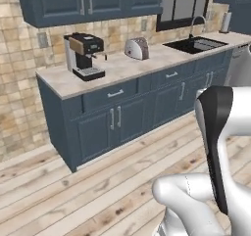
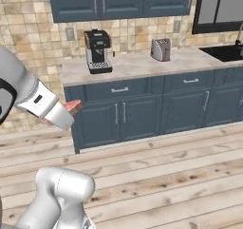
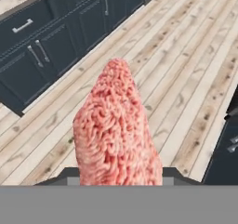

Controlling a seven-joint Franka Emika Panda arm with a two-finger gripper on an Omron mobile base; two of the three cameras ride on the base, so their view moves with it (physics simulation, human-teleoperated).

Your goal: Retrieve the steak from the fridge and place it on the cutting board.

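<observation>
Steak (image 3: 116, 130): pinkish-red, grainy slab, nearest the hand camera, standing up from between the gripper's (image 2: 71, 110) fingers and clenched there; held in the air over the wooden plank floor (image 3: 186, 79). In the right base view its tip showed at the end of the white arm, before the cabinet corner.

Lower cabinets (image 1: 122, 115): blue-grey, 1 long run with drawers and silver handles.

Counter (image 1: 132, 66): pale stone top.

Sink (image 1: 196, 45): dark basin with a curved tap.

Coffee machine (image 1: 84, 56): black and silver, on the counter's left end.

Toaster (image 1: 137, 48): silver, well apart from it.
</observation>
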